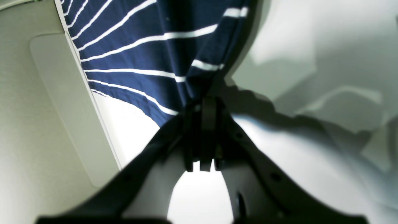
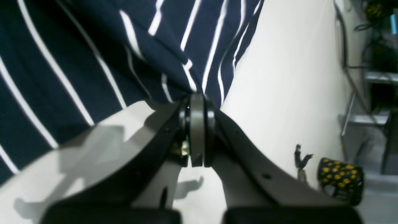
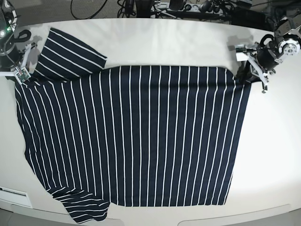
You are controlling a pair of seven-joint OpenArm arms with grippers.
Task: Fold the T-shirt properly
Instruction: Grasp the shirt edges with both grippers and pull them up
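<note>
The dark navy T-shirt [image 3: 141, 136] with thin white stripes is spread out with its far edge held up off the white table [image 3: 275, 141], one sleeve at the far left and one at the near left. At the shirt's far right corner, my left gripper [image 3: 243, 75] is shut on the cloth. Its wrist view shows the fingertips [image 1: 203, 102] pinching a bunched fold of the T-shirt [image 1: 140, 56]. My right gripper [image 3: 21, 77] is at the far left corner beside the upper sleeve. There its jaws [image 2: 197, 98] are shut on a gathered edge of the T-shirt [image 2: 77, 62].
Cables and a power strip [image 3: 178, 7] run behind the table's far edge. A yellow-and-black object [image 2: 340, 180] and metal shelving [image 2: 373, 77] stand off the table's side in the right wrist view. Bare table lies to the right of the shirt.
</note>
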